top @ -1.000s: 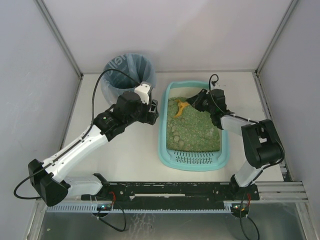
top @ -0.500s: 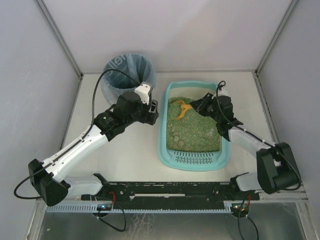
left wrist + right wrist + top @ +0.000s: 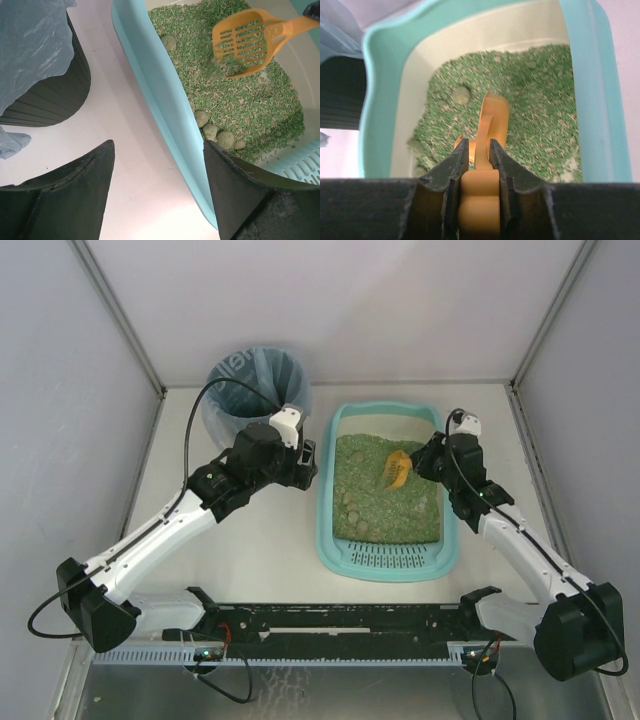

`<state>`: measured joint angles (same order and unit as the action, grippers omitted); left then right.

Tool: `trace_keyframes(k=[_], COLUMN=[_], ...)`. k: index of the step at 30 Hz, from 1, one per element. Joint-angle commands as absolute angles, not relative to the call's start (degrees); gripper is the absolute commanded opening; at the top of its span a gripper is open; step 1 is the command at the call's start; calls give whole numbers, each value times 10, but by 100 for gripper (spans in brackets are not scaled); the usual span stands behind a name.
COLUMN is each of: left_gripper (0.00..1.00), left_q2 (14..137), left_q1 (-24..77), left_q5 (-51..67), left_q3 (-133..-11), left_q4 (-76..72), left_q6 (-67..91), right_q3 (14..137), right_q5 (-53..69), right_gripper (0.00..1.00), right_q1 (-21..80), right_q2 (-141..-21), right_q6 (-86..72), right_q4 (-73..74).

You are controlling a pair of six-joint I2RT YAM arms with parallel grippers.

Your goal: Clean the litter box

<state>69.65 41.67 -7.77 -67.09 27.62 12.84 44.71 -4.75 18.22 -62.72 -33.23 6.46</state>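
The light-teal litter box [image 3: 325, 532] lies right of centre, holding green litter and several round clumps [image 3: 347, 506] near its left wall. My right gripper [image 3: 427, 461] is shut on the handle of the orange slotted scoop [image 3: 397, 470], whose head is held above the litter at mid-box, with litter sifting out. The right wrist view shows the fingers [image 3: 454, 162] clamped on the scoop handle [image 3: 492, 117], with the litter box rim [image 3: 585, 90] beyond. My left gripper [image 3: 305, 462] hangs open at the box's left wall. In the left wrist view the left gripper [image 3: 158, 144] holds nothing; the scoop [image 3: 245, 37] and clumps [image 3: 220, 136] lie past the box wall [image 3: 155, 85].
A round black bin with a blue bag [image 3: 255, 385] stands at the back left of the box, and shows close to my left gripper as the bin [image 3: 40, 60]. Grey enclosure walls close in the table on three sides. The slotted grille [image 3: 390, 555] is at the box's near end.
My right arm has swung right and carried the scoop from the far-left part of the litter to the middle right. The left arm has stayed still.
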Motion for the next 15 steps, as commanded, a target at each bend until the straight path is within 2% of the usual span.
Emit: trace_keyframes(k=[1, 9, 15], left_gripper=[76, 76, 76], left_q2=[689, 687, 689], left_q1=[417, 417, 418], left_q5=[-84, -92, -86], left_q3=[-719, -721, -722], left_q4=[268, 270, 270], left_q6=[116, 113, 114], right_q3=[471, 478, 452], right_q5=[-58, -27, 124], right_gripper=[0, 0, 0], right_q1=[185, 186, 197], right_q2=[-638, -738, -836], right_q6=[-308, -345, -441], right_q4=[124, 103, -65])
